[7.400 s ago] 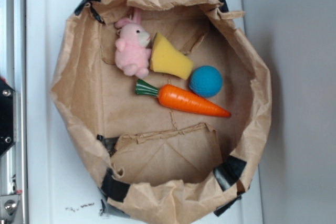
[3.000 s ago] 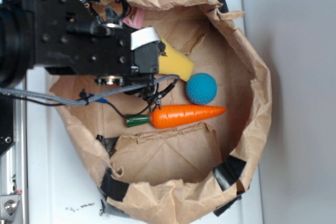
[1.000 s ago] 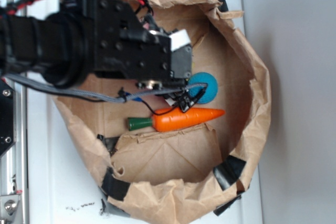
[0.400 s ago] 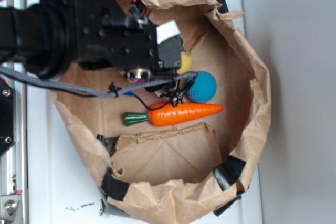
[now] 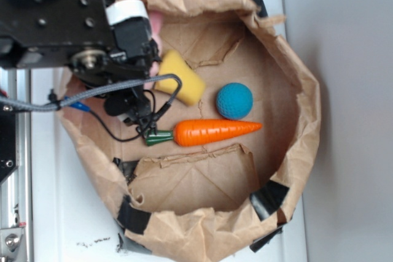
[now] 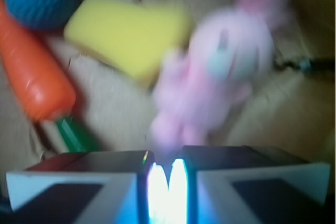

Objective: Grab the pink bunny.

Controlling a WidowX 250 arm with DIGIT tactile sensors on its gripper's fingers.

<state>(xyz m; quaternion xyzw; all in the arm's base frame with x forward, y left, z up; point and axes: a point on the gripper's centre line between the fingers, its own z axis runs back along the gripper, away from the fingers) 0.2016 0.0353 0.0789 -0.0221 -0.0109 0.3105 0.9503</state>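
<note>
The jaws look nearly shut, a bright sliver between them at the wrist view's bottom centre, and the pink bunny (image 6: 220,77) sits blurred just above, so whether they pinch it I cannot tell. In the exterior view it peeks pink at upper left behind the gripper (image 5: 132,105). Risk: soft plush slipping free beside the yellow sponge (image 6: 126,32) if the hold is shallow.

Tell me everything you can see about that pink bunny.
The pink bunny is a small, fluffy, pale-pink plush with long ears and a pale muzzle, blurred in the wrist view. It lies in the paper bag beside the yellow sponge. From outside, the arm hides all but a pink sliver.
</note>
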